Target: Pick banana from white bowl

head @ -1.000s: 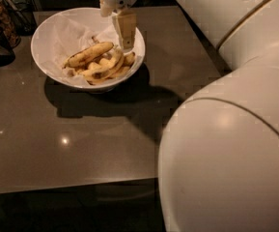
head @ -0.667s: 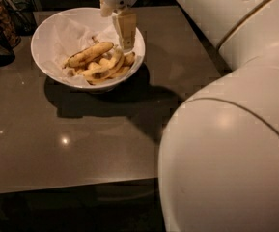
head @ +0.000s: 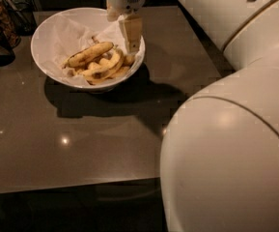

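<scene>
At 11 o'clock on the counter (head: pixel 81 144), white bowl (head: pixel 47 37): we see it upright.
Banana (head: pixel 90 53): at the bowl's centre, atop shorter bananas (head: pixel 111 66).
End effector (head: pixel 130 42): above the bowl's 3 o'clock rim; grip we cannot tell.

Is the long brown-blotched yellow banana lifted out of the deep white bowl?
No, the banana lies inside the white bowl among shorter bananas; the gripper hangs over its right rim.
</scene>
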`<state>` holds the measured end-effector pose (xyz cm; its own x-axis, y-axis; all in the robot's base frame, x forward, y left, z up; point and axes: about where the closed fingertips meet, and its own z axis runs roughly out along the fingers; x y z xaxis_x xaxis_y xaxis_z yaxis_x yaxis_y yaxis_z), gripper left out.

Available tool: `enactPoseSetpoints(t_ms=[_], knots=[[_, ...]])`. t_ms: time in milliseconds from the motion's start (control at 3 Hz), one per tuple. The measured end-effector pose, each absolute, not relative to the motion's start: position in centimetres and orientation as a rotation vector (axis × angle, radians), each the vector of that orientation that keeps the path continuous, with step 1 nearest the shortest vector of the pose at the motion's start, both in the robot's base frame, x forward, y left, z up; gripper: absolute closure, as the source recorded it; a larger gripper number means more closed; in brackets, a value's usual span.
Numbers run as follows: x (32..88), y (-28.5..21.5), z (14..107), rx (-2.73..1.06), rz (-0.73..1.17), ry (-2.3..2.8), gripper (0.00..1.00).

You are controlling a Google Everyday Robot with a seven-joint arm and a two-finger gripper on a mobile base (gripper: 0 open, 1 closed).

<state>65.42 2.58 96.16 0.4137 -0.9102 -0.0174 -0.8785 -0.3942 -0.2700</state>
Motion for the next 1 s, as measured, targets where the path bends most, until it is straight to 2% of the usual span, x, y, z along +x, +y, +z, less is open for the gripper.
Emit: enactPoseSetpoints(t_ms=[1000], knots=[[65.0, 3.5, 95.6, -2.465, -0.174, 1.554, 0.29]])
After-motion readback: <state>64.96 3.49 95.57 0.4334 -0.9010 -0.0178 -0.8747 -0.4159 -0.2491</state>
